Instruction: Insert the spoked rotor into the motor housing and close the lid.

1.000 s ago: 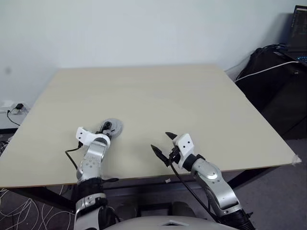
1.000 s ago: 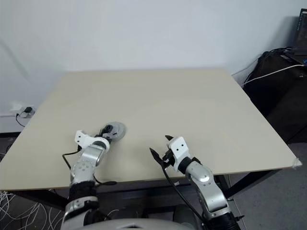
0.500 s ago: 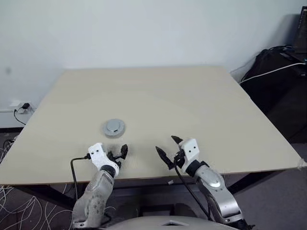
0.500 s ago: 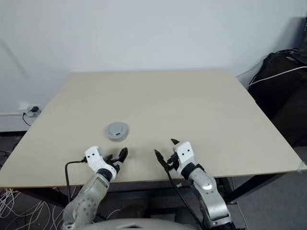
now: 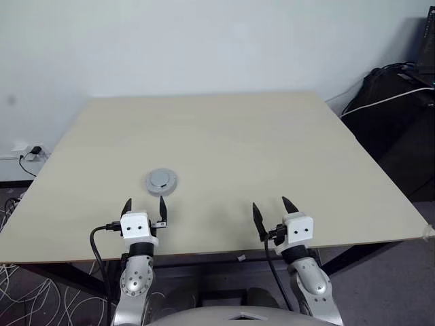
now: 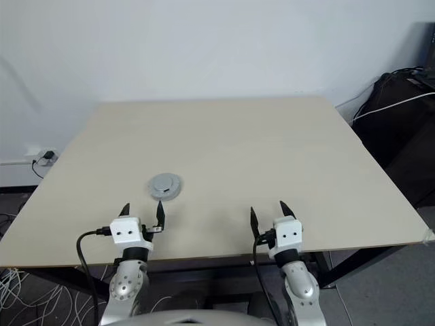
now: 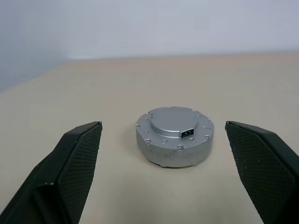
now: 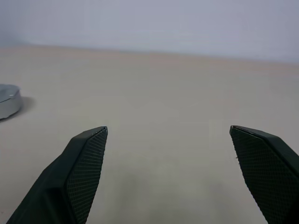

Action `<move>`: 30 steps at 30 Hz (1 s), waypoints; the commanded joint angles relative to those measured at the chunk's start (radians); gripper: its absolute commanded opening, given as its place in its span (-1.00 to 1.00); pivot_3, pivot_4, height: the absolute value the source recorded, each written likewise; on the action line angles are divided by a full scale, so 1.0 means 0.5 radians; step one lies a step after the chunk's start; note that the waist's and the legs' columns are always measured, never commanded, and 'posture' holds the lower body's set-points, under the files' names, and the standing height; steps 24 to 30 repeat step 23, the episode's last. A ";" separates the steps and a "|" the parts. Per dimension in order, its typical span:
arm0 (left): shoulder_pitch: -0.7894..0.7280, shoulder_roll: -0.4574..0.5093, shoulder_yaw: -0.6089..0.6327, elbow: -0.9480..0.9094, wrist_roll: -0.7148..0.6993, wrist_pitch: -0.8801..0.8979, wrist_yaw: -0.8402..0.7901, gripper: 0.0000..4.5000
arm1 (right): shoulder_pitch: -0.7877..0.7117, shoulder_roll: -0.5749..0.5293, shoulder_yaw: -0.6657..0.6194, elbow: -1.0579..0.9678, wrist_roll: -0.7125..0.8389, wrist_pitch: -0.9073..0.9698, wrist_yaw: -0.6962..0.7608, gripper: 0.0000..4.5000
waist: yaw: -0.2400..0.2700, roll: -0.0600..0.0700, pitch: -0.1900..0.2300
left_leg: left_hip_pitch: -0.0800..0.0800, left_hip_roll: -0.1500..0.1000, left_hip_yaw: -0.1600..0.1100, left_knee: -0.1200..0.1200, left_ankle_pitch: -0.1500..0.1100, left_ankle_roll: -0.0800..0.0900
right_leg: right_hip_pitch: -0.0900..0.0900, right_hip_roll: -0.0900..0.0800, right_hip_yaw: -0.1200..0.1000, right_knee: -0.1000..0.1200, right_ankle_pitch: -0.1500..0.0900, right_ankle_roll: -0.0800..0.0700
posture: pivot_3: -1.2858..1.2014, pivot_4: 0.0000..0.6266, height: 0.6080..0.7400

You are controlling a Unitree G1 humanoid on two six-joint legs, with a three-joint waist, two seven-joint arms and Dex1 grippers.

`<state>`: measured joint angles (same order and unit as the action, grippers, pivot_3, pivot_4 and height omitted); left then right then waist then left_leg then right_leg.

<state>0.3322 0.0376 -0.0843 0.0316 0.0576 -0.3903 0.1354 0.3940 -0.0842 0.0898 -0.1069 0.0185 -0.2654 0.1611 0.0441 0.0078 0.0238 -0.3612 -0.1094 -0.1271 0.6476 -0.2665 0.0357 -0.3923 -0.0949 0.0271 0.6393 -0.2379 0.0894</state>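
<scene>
Now: lid (image 7: 174, 125) closed on motor housing (image 7: 174, 148); contents hidden, perhaps rotor | left end effector (image 5: 144, 210) wide; right end effector (image 5: 270, 212) wide

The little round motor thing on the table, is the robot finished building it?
It looks finished. The lid sits closed on the round grey motor housing, one assembled puck on the table, so the rotor inside cannot be seen. Nothing is in hand: the left gripper and right gripper are both open and empty, apart from it. Nothing visible remains.
</scene>
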 commanded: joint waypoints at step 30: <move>0.019 -0.014 0.002 -0.037 -0.062 0.009 -0.295 0.99 | 0.022 0.055 0.263 -0.982 -0.015 1.015 -0.108 1.00 | 0.000 0.002 0.004 | -0.002 0.000 -0.004 0.000 -0.001 0.001 | -0.001 -0.002 -0.006 0.002 -0.004 0.000 | 0.03 -1.00 1.00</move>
